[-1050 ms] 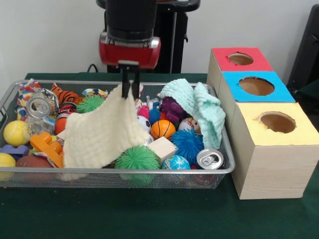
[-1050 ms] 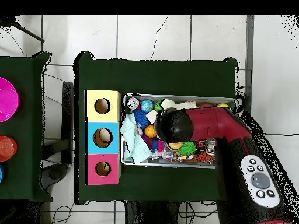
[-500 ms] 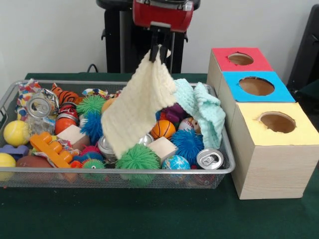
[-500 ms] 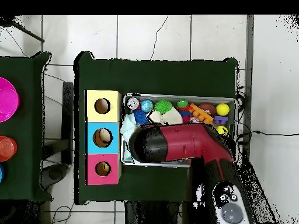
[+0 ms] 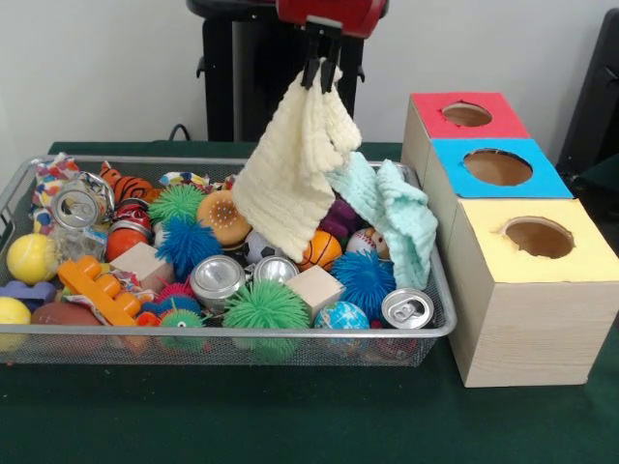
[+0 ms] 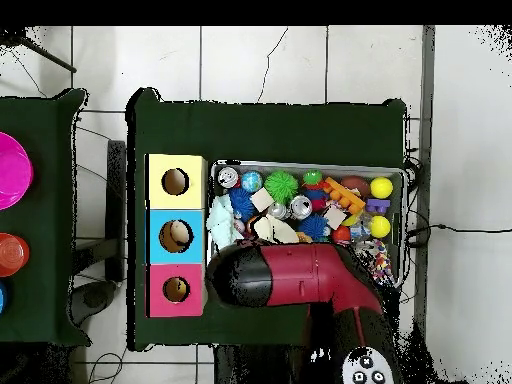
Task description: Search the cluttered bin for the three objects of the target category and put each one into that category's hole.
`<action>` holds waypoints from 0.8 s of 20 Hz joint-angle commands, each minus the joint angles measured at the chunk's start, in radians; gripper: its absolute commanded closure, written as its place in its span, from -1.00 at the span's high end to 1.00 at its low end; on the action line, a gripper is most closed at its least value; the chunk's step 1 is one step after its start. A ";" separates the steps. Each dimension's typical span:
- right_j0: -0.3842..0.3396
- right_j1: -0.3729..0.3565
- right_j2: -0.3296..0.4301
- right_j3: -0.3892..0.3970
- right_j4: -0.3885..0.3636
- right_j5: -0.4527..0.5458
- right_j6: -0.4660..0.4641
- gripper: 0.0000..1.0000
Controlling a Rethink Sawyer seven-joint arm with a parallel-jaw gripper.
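A pale yellow cloth [image 5: 293, 169] hangs limp at upper centre of the front view, pinched by one corner in the closed gripper [image 5: 321, 75], its lower folds trailing above the bin [image 5: 232, 333]; it looks soft, light and floppy, so a corner or bunched fold seems the best hold. The front view shows the grip, the mint cloth [image 5: 392, 215] in the bin and the box [image 5: 503, 232] holes at right. Overhead, the arm [image 6: 300, 280] hides the gripper and most of the cloth.
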State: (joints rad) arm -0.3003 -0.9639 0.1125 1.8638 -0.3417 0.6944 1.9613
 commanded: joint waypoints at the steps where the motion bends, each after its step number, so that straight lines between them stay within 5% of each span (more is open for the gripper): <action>1: -0.011 0.050 -0.081 0.076 0.054 -0.033 0.225 -1.00; 16: -0.120 0.192 -0.006 0.095 0.011 -0.273 0.067 -1.00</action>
State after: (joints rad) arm -0.3851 -0.8562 0.0583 1.8955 -0.3196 0.5375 1.9613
